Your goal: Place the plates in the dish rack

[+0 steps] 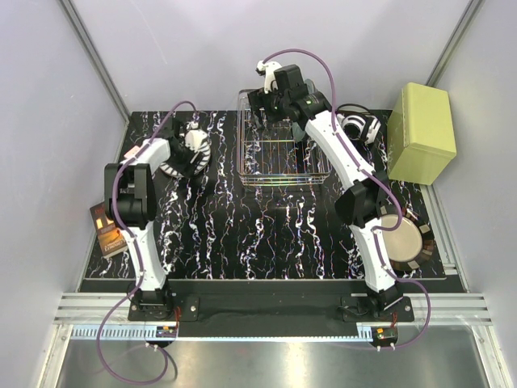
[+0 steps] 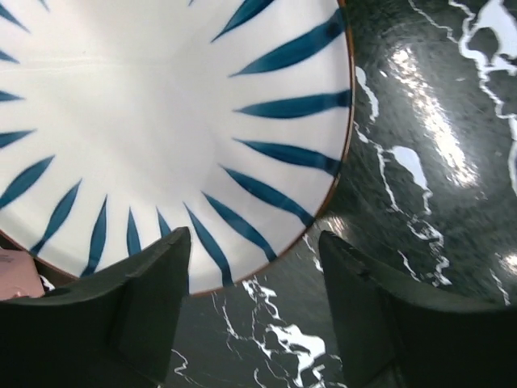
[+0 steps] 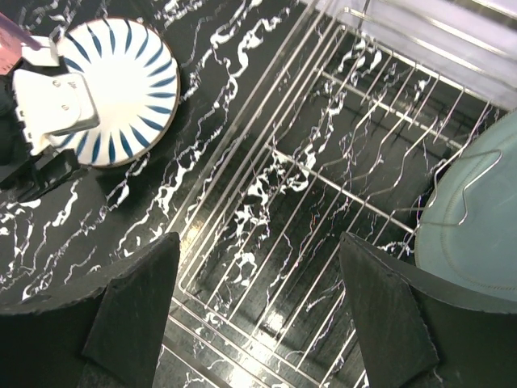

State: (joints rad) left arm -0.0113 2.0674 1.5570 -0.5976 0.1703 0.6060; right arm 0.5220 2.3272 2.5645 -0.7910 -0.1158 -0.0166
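Note:
The white plate with dark radial stripes lies on the black marbled table at the back left. My left gripper is open at its rim: in the left wrist view one finger is over the plate's edge and the other is over bare table. The silver wire dish rack stands at the back centre. The pale green-blue plate stands inside it on the right, also in the right wrist view. My right gripper hovers open and empty above the rack floor. The beige brown-rimmed plate lies front right. I cannot pick out the dark teal plate.
A yellow-green box stands at the back right, with a black-and-white round object beside it. A brown packet lies at the table's left edge. White walls close in the back and sides.

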